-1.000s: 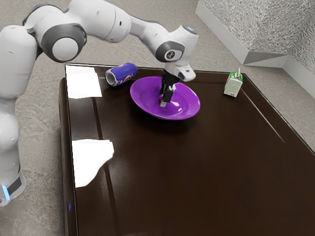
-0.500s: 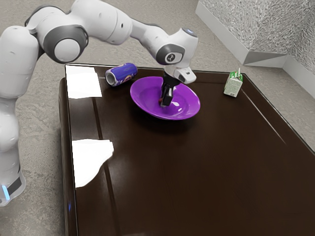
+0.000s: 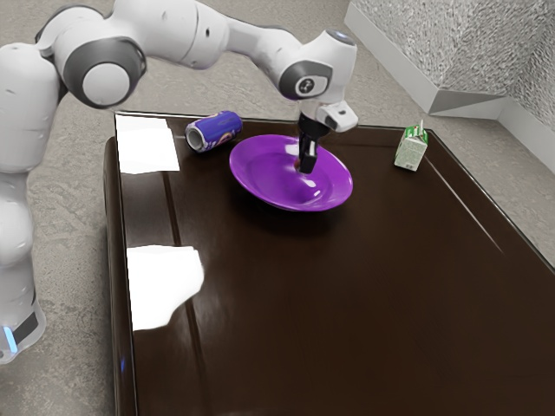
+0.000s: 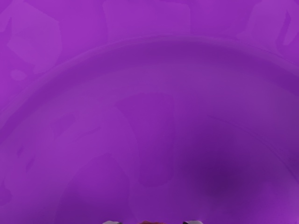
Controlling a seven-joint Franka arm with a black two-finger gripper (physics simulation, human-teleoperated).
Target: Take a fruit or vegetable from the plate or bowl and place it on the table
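Note:
In the exterior view my gripper is over the inside of the purple bowl, shut on a small red fruit or vegetable. Most of that item is hidden behind the black fingers, so its kind cannot be told. The wrist view has the inner surface of the bowl below my hand. At its lower edge the red item peeks out between the two pale fingertips of my gripper.
A blue-purple can lies on its side beside the bowl, toward the exterior view's left. A green and white carton stands toward the right, near the far edge of the dark table.
My hand has risen and shifted slightly toward the exterior view's right, and the red item has moved up with it. Bowl, can and carton have stayed put.

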